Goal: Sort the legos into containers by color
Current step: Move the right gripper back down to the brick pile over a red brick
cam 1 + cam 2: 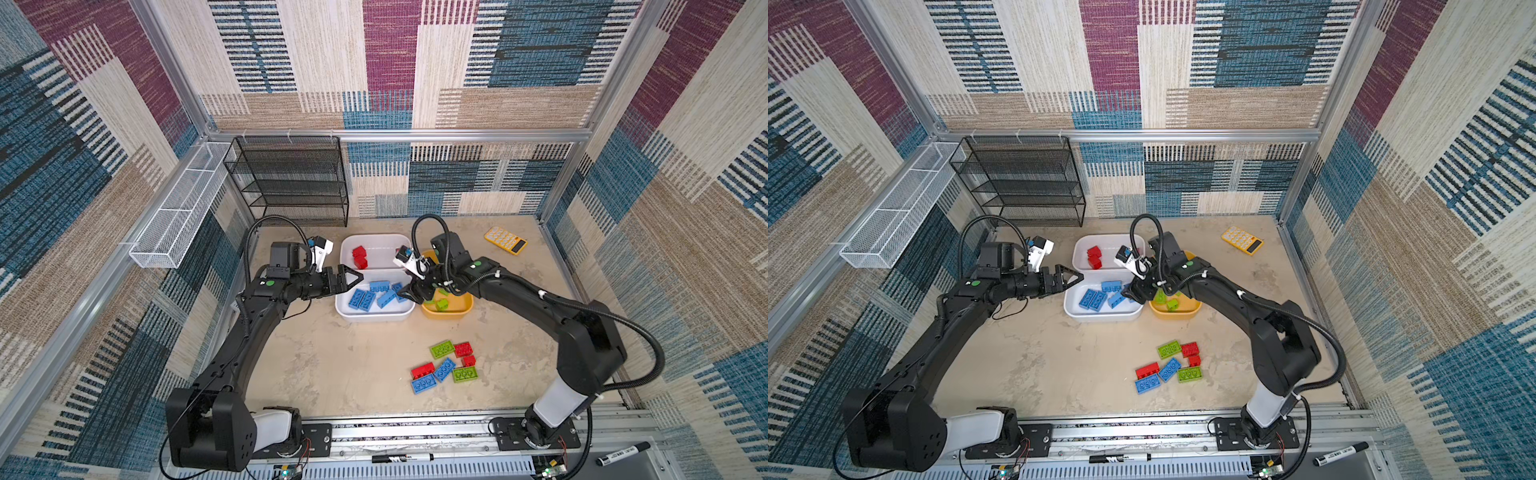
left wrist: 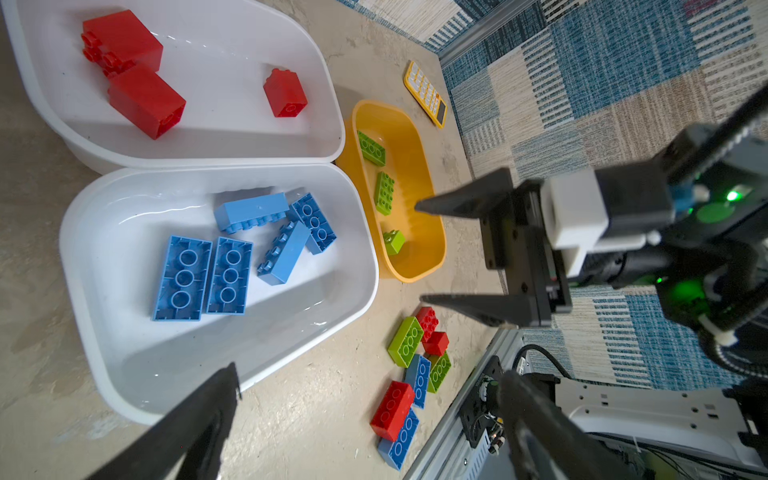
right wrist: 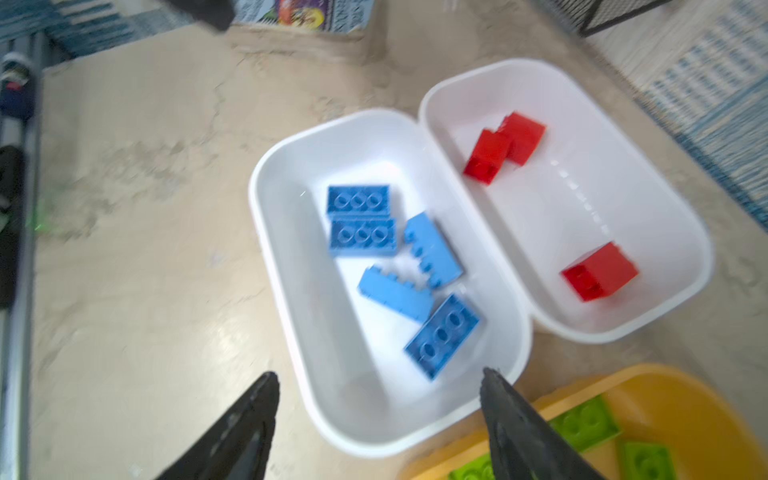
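Observation:
Three containers stand at the back. A white tub [image 1: 384, 259] holds red legos [image 2: 145, 99]. The nearer white tub [image 1: 374, 318] holds several blue legos [image 3: 442, 334]. A yellow tub [image 1: 459, 309] holds green legos [image 2: 384, 193]. Loose red, blue and green legos [image 1: 444, 368] lie in a cluster on the table toward the front right. My left gripper [image 1: 353, 279] hangs open and empty over the blue tub's left end. My right gripper [image 3: 379, 374] is open and empty over that tub's right end, beside the yellow tub.
A yellow calculator [image 1: 505, 240] lies at the back right. A black mesh rack [image 1: 291, 183] stands at the back left, with a white wire basket [image 1: 178, 208] on the left wall. Two markers [image 1: 623, 453] lie on the front rail.

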Motion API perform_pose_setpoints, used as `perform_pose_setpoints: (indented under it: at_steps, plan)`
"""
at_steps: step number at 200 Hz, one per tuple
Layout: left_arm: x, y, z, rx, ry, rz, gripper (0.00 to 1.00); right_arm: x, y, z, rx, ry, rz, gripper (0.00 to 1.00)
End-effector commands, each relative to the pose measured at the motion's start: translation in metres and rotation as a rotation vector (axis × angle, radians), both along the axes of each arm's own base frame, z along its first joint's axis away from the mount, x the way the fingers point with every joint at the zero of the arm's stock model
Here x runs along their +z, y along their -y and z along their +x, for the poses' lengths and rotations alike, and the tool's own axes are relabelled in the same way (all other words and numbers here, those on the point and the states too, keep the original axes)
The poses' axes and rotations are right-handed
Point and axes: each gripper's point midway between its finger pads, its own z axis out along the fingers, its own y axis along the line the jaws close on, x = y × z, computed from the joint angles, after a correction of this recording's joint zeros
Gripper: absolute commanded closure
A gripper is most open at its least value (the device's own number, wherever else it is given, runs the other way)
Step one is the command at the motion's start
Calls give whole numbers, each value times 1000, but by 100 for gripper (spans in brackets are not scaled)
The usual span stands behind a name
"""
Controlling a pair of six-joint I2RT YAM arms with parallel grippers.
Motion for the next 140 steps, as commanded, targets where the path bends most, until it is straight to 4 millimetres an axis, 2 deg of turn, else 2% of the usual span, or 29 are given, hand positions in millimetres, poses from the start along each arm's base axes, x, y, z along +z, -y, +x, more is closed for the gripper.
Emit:
perform_pose_setpoints:
  at_steps: [1,34,68,92,140]
  plan:
    - [-2,2,-3,-26,-2,0,1,-12,22,-41,113,19,-56,23]
    - [-3,3,-1,-31,-8,-5,1,-37,51,-96,182,-4,-111,25]
    - [-4,3,2,-32,-9,-3,1,-70,65,-135,251,-27,-197,25]
    - [-5,3,1,-35,-15,-3,1,-84,62,-143,291,-11,-223,27]
    - [-6,1,-3,-29,-6,8,1,-104,39,-148,346,-32,-225,29]
